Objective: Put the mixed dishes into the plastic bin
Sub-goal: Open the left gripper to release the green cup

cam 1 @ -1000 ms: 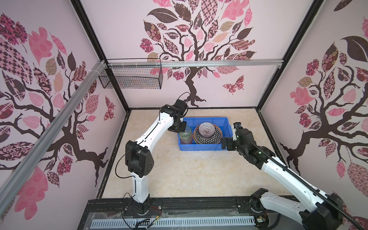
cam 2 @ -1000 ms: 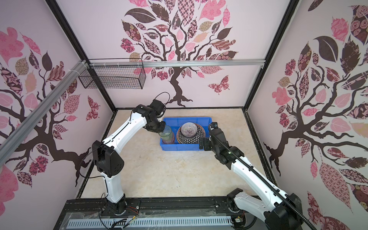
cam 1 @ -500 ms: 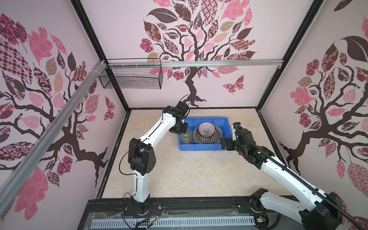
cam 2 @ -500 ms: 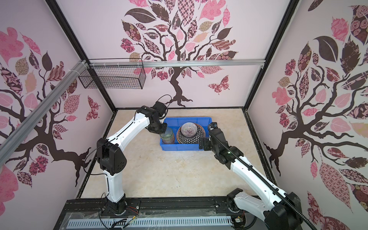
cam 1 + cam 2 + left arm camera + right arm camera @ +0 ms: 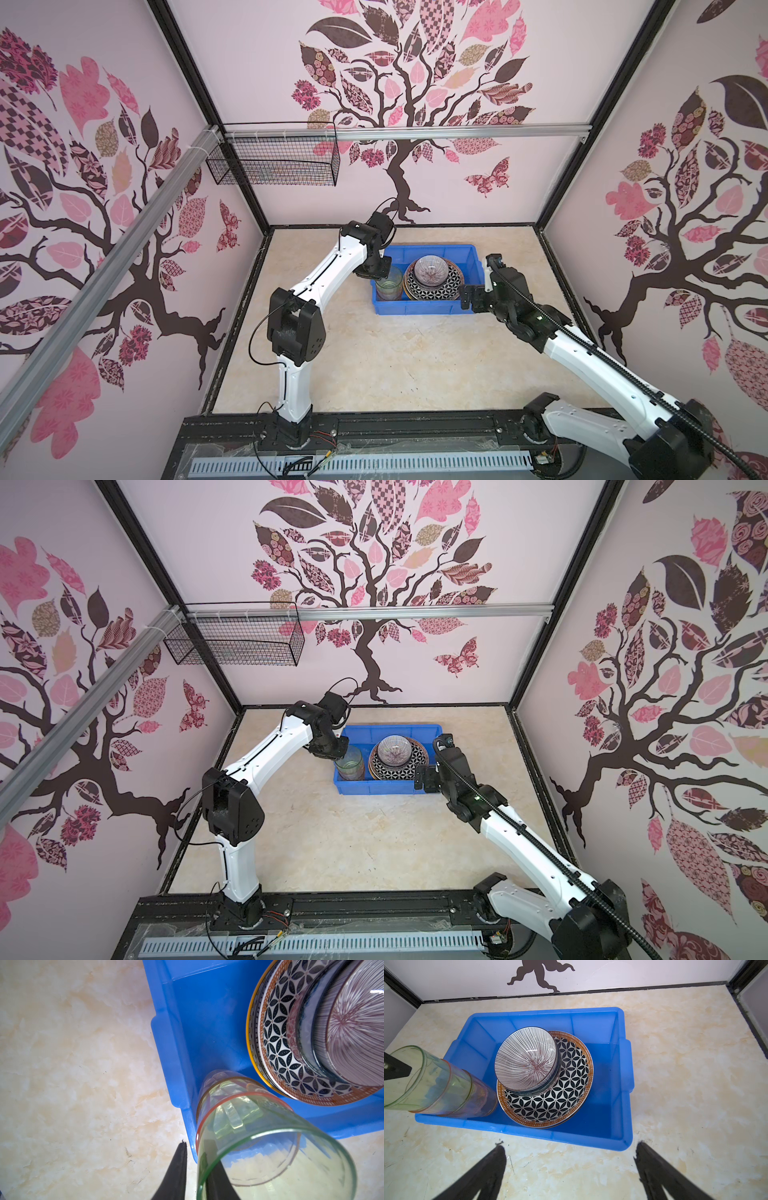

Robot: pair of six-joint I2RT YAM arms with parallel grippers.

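Two white arms rise from the black rail at the near edge of the marbled beige counter (image 5: 374, 365), as seen in both top views. Nearest the viewer, the right pincer (image 5: 570, 1145) hangs just outside the near right corner of the blue plastic bin (image 5: 428, 306). Its fingers stand wide apart, with only bare counter and the bin's front lip between them. Inside the bin, at the near left corner, stands a nested stack of tumblers (image 5: 452, 1093): pink and amber below and a green tumbler (image 5: 270, 1157) uppermost, its mouth well above the rim. From the far left side the left pincer (image 5: 196, 1142) reaches down onto that mouth. One finger lies inside the glass and the other outside it, the two slightly parted astride the wall. A sliver of background shows between the outer finger (image 5: 176, 1172) and the glass. Just beside the tumblers, filling the bin's middle, lies a geometric plate (image 5: 395, 772) with an orange-brown border, resting on at least one more plate. On it sits a striped bowl (image 5: 432, 269) nested in other bowls. Farthest back, a black wire basket (image 5: 274, 166) hangs on the wall.
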